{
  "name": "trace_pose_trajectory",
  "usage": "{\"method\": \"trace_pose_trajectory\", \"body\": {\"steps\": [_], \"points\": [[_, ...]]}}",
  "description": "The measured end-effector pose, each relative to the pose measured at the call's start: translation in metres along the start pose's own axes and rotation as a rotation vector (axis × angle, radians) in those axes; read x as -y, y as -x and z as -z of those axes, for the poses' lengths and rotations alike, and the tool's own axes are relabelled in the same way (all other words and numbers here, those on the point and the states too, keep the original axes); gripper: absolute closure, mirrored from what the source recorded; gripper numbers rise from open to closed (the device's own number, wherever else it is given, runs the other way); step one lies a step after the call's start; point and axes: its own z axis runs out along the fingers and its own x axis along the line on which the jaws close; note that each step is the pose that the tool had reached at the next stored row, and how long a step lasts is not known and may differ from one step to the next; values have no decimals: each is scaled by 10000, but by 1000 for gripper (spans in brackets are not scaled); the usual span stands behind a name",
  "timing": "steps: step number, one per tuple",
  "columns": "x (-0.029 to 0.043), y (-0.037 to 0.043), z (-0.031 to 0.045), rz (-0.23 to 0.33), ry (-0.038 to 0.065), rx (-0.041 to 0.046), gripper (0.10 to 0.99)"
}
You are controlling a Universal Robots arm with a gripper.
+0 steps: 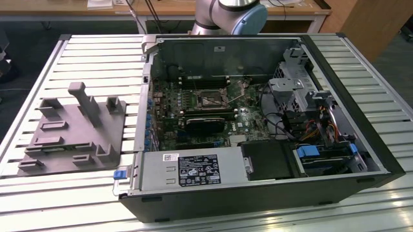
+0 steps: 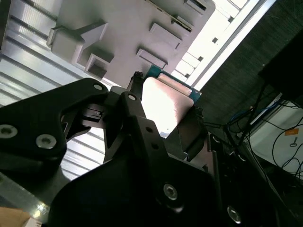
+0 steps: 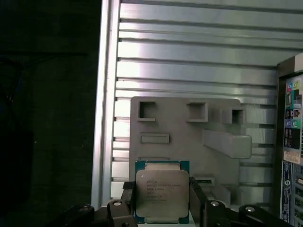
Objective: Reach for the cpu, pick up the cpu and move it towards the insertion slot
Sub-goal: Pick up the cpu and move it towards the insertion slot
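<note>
Silvery on top with a green rim, the cpu (image 3: 162,194) sits pinched between the two black fingers of the gripper (image 3: 162,204). One finger presses on each of two opposite edges. It hangs clear above the grey fixture (image 3: 184,127), over the edge of that fixture nearest the wrist, and appears well lifted off it, though the height is hard to judge from the wrist views. In the second wrist view the cpu (image 2: 163,106) shows the same two-sided pinch, with the fixture (image 2: 128,28) beyond it.

The insertion slot (image 1: 212,99) lies inside the open computer case (image 1: 361,159), to the exterior view's right of the fixture (image 1: 71,130), with the case wall between them.

The main risk, as I judge it, is the thin hold. Only narrow edges are gripped, so a jolt or a brush against the case wall could twist or drop the chip. A chip that arrives rotated or tilted could bear unevenly on the socket's contacts.

The metal lid faces away from the fixture, towards the first wrist camera, and the chip lies roughly flat, parallel to the fixture's plate. It is nearly square. Its slightly longer sides are the two gripped ones, and they run across the slats of the metal table (image 3: 189,47), square with the fixture's outline.
</note>
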Motion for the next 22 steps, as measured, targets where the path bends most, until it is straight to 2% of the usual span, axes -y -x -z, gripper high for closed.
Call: {"method": "trace_pose_trajectory", "body": {"steps": [11, 17, 22], "points": [[-11, 7, 351, 0, -1, 6, 545], [-9, 48, 356, 1, -1, 5, 545], [-5, 190, 353, 1, 0, 6, 545]]}}
